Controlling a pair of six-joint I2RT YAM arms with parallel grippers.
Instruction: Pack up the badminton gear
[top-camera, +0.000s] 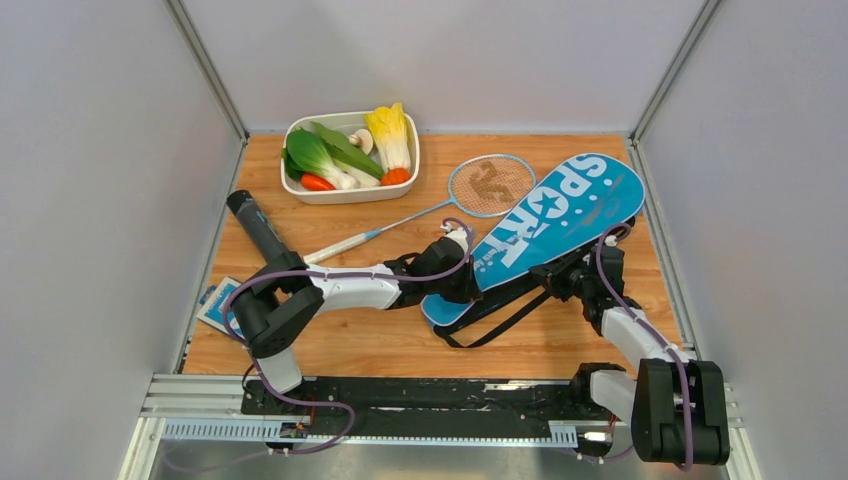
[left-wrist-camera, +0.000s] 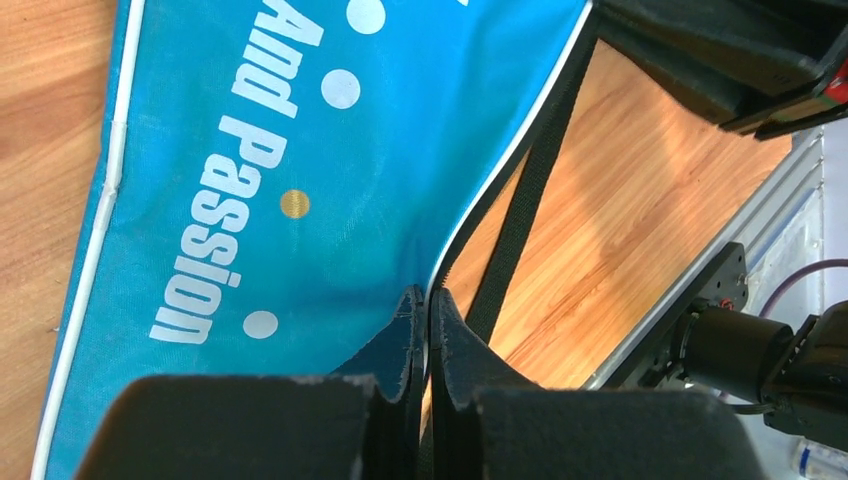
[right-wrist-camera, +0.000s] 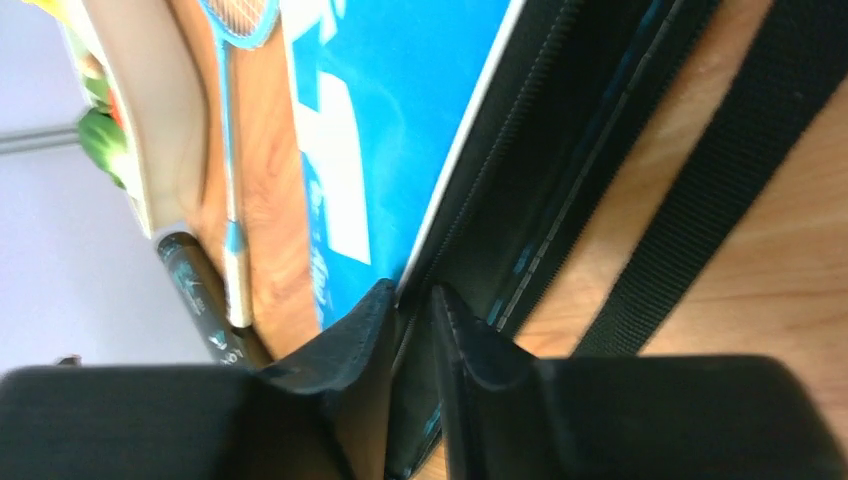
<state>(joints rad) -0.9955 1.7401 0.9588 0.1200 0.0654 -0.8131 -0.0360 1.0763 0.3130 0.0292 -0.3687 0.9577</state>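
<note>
I see a wood table (top-camera: 400, 345) and grey walls (top-camera: 100, 200). My left fingers (left-wrist-camera: 392, 358) and right fingers (right-wrist-camera: 362, 335) pinch the cover (top-camera: 555, 220). My arm (top-camera: 350, 288) hides the tube's (top-camera: 255, 225) end.

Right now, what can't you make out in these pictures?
- Inside of the cover: no view looks in, so its contents are unknown.
- Black tube: in the top view, the left arm hides its near end.
- Card: in the top view it lies partly under the left arm, and its print is too small to read.
- Cover near its narrow end: in the top view, the left pincer hides part of it.
</note>
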